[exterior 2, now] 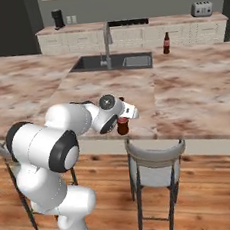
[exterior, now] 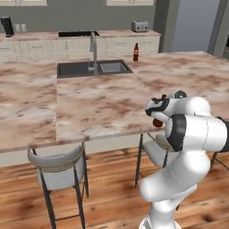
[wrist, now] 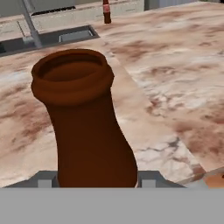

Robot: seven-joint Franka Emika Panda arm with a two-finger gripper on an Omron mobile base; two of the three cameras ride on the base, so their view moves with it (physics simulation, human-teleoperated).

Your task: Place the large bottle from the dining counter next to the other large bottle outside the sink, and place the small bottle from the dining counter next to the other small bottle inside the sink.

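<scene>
My gripper (wrist: 97, 180) is shut on a large brown bottle (wrist: 83, 118) with an open, thick-rimmed mouth. A grey finger presses each side of its body. The hand (exterior: 157, 111) holds the bottle (exterior 2: 122, 127) upright at the near edge of the dining counter (exterior: 98, 107); whether its base touches the stone I cannot tell. Far across the top, the other large bottle (exterior: 135, 52), dark with a red label, stands just right of the sink (exterior: 74, 69). The sink (exterior 2: 89, 64) has a tall steel faucet (exterior 2: 106, 42). The small bottle is out of view.
Grey-seated metal stools (exterior: 60, 172) stand under the counter's near edge, one (exterior 2: 155, 165) right below the held bottle. The pale back counter carries a toaster (exterior: 139, 26) and a dark appliance (exterior: 7, 26). Wooden floor lies below.
</scene>
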